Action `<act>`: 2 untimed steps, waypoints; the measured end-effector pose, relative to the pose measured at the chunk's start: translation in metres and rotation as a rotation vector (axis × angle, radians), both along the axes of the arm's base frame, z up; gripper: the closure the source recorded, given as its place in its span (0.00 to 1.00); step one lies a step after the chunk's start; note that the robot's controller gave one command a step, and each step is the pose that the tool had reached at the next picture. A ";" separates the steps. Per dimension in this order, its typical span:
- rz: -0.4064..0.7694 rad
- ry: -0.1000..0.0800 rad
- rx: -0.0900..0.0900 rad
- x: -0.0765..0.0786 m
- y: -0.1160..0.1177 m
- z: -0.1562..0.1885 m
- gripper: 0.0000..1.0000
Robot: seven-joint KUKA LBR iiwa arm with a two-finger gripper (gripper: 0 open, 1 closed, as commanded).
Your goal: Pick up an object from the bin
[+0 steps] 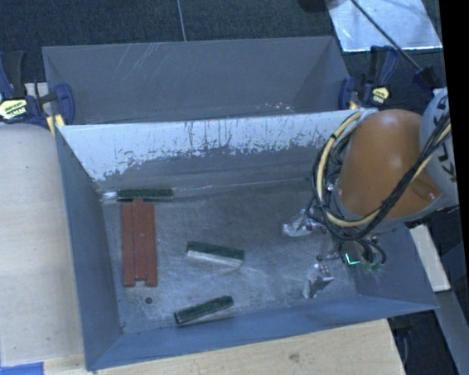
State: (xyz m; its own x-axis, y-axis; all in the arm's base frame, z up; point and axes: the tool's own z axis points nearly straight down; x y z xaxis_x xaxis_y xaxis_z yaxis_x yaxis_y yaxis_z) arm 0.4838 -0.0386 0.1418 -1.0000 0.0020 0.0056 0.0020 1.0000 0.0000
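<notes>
Bin: grey metal bin (90, 239), scuffed floor.
Gripper: gripper (307, 256) at 4 o'clock, fingers spread wide, nothing between them.
Nearest: pale green bar (215, 255) at centre; dark green bar (203, 310) at 6 o'clock.
Far: red-brown blocks (138, 242) at 9 o'clock.

Several blocks (138, 242) left in the bin (213, 143), tool (307, 256) far right

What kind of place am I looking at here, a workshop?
Likely a robotics lab's grasping test bench: a robot arm's gripper hangs open inside a grey metal bin holding reddish-brown blocks and dark green bars.
</notes>
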 end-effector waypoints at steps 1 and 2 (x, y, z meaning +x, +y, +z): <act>0.002 -0.008 -0.001 0.002 0.000 0.004 0.00; 0.064 -0.013 -0.002 0.022 0.030 -0.034 0.00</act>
